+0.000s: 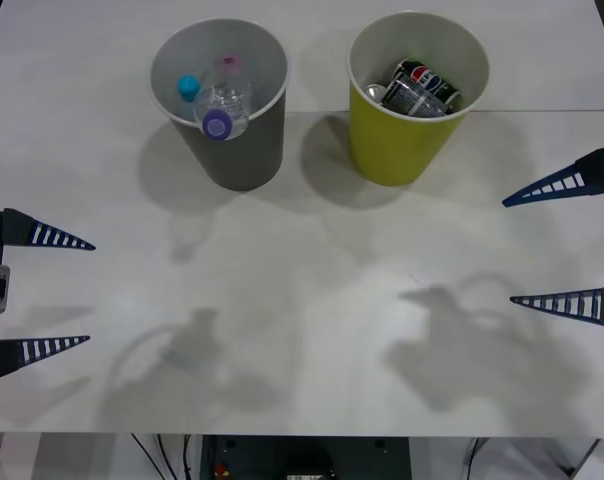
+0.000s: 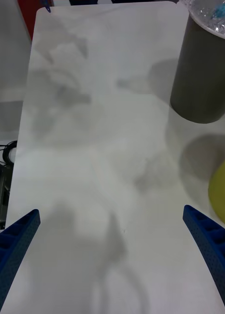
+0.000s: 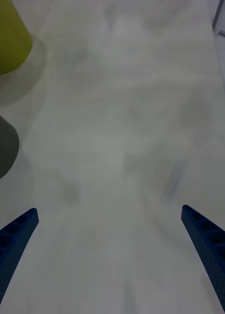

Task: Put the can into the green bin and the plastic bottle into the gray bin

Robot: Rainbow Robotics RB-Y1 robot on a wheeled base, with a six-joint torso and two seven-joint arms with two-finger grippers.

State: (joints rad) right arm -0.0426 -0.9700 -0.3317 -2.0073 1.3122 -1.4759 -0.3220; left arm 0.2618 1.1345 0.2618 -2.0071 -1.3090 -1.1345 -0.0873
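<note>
The gray bin (image 1: 232, 130) stands at the back left of the white table, and the clear plastic bottle (image 1: 222, 108) with a purple cap lies inside it among other bottles. To its right stands the green bin (image 1: 400, 140), holding the can (image 1: 427, 82) with others. My left gripper (image 1: 87, 293) hangs open at the table's left edge, well in front of the bins, with nothing between its fingers. At the right edge my right gripper (image 1: 507, 250) is open and empty too. The wrist views catch the gray bin (image 2: 201, 73) (image 3: 3, 152) and green bin (image 2: 221, 189) (image 3: 9, 39) at their edges.
A cyan-capped bottle (image 1: 188, 88) and a pink-capped bottle (image 1: 229, 64) share the gray bin. The white table (image 1: 302, 300) is bare in front of the bins, marked by the arms' shadows. Cables and a dark base show below its front edge.
</note>
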